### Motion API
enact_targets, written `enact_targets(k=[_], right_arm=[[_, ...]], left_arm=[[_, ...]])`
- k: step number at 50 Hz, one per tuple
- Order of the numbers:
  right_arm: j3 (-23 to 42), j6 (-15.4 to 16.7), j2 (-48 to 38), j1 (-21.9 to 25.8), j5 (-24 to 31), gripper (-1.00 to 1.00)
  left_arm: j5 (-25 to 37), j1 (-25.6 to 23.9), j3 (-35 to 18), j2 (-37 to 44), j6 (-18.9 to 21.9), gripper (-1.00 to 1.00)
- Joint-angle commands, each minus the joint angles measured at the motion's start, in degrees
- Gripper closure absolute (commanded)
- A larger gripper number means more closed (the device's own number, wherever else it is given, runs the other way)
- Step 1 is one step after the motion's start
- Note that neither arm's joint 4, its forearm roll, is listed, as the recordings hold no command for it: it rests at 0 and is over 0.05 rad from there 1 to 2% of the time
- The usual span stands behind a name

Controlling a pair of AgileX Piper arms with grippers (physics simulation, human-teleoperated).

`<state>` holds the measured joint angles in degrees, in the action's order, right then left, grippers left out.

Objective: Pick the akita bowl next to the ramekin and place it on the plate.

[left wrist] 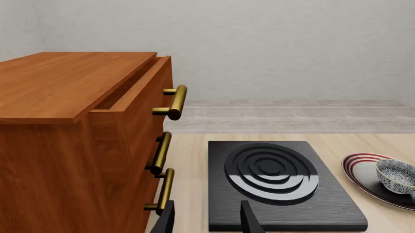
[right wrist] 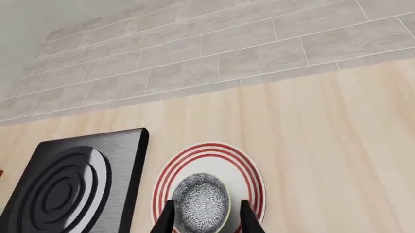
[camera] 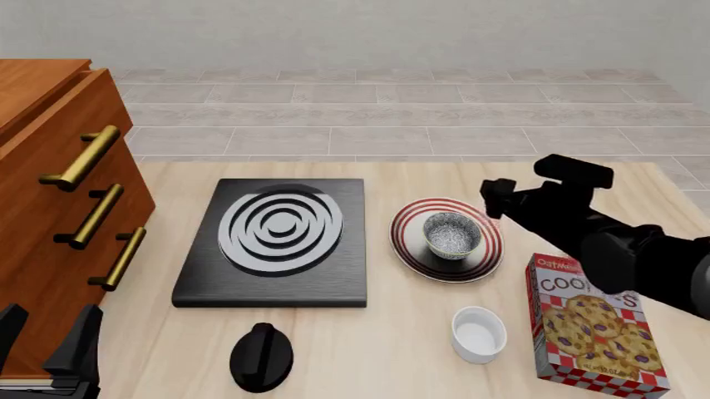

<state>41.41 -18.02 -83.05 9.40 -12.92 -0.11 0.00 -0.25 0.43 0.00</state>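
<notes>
The akita bowl [camera: 451,235], speckled grey, sits upright on the plate [camera: 408,248], a white plate with red stripes around its rim. My right gripper [camera: 496,199] hovers above the plate. It is open; in the right wrist view its fingers [right wrist: 167,219] stand either side of the bowl [right wrist: 202,201] without touching it, over the plate [right wrist: 251,171]. The white ramekin [camera: 480,332] stands nearer, in front of the plate. My left gripper [camera: 45,341] is open and empty at the near left corner. The left wrist view shows the bowl [left wrist: 395,175] and plate [left wrist: 358,162] far off.
A black stove [camera: 278,241] with grey rings lies left of the plate. A wooden cabinet [camera: 56,208] with brass handles stands at the left, its top drawer [left wrist: 129,97] slightly open. A cookie box [camera: 594,324] lies at the right, and a black round knob-like object [camera: 262,356] sits near the front.
</notes>
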Motion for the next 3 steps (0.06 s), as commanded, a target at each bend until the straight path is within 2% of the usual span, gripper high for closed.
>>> enact_targets(k=[1,3], right_arm=[[1.17,-0.42,1.89,0.94,1.67,-1.00],[1.14,-0.44,2.67,1.12,2.12,-1.00]], left_arm=[[0.00,0.00,0.00,0.00,0.00,-1.00],[0.00,0.00,0.00,0.00,0.00,-1.00]])
